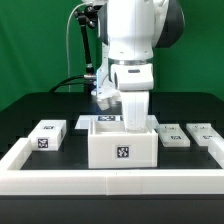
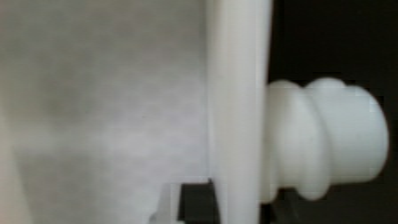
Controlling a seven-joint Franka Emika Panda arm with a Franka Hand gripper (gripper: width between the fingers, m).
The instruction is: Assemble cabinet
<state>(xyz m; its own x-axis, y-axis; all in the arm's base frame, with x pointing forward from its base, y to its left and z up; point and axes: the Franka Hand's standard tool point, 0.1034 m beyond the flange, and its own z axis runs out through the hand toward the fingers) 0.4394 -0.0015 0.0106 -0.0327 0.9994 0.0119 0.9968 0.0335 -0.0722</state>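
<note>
The pincer (image 1: 133, 116) is closed narrow, apparently nipping the cabinet's (image 1: 122, 148) thin wall (image 2: 237, 90), which runs straight between its jaws. A ribbed knob (image 2: 329, 135) sits just beside them. The arm should hold square and move slowly, lest the cabinet below tilt.

Arm (image 1: 135, 35): glossy white rounded shells, dark grey joint cap (image 1: 172, 22) on the upper link, dark band (image 1: 131, 65) round the wrist, thin black cable (image 1: 73, 42) alongside.
</note>
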